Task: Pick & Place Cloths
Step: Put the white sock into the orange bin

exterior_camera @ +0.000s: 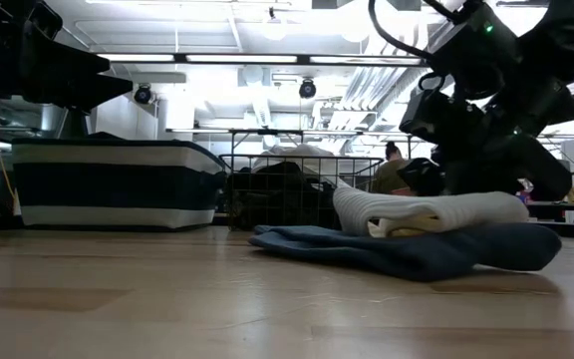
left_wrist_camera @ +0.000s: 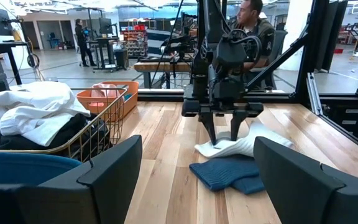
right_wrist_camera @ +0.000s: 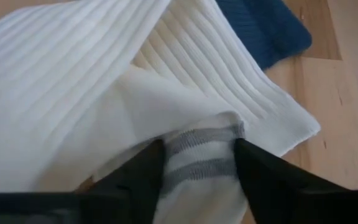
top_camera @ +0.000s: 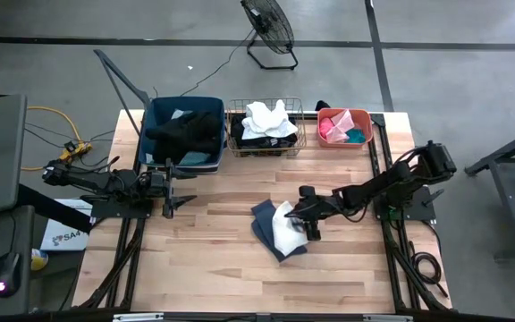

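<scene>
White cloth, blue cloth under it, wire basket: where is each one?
white cloth [top_camera: 285, 225]: high view, on its middle fold.
blue cloth [top_camera: 264, 215]: high view, on its bare corner.
wire basket [top_camera: 300, 124]: high view, on its side rim.

grey concrete floor [top_camera: 472, 80], a black fan [top_camera: 268, 27], bright ceiling lights [exterior_camera: 237, 58].

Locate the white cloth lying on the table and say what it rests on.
In the high view, the white cloth lies right of table centre, on the slate-blue cloth, with the right end effector at its edge.

A white cloth [exterior_camera: 436, 211] lies on a blue cloth [exterior_camera: 417, 249] under the right tool [exterior_camera: 466, 165].
</scene>
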You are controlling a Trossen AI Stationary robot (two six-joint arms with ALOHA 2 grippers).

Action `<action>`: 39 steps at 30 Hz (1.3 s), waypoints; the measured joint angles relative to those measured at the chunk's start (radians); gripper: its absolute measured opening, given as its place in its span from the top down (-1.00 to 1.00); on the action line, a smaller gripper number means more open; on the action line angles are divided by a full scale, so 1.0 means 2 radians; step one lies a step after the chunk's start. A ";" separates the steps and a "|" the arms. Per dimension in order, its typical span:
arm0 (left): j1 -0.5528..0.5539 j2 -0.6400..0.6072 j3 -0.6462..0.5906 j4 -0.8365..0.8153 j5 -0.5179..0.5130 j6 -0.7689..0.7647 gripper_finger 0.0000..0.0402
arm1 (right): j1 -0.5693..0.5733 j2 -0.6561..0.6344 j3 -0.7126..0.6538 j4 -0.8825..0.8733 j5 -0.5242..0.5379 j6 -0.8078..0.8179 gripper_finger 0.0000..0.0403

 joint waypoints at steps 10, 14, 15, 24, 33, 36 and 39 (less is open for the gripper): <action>0.000 0.000 0.000 0.000 0.000 0.000 -0.50 | -0.003 -0.009 -0.001 -0.011 0.006 0.071 0.92; 0.000 0.000 0.000 0.000 0.000 0.000 -0.50 | -0.005 -0.036 -0.003 -0.026 0.013 0.127 0.93; 0.000 0.000 0.000 0.000 0.000 0.000 -0.50 | -0.005 -0.045 -0.003 -0.030 0.016 0.132 0.93; 0.000 0.000 0.000 0.000 0.000 0.000 -0.50 | -0.005 -0.157 -0.002 -0.065 0.134 0.135 0.94; 0.000 0.000 0.000 0.000 0.000 0.000 -0.50 | -0.005 -0.258 -0.002 -0.160 0.341 0.182 0.94; 0.000 0.000 0.000 0.000 0.000 0.000 -0.50 | -0.006 -0.284 -0.002 -0.184 0.411 0.193 0.94; 0.000 0.000 0.000 0.000 0.000 0.000 -0.50 | -0.009 -0.304 -0.002 -0.189 0.468 0.193 0.94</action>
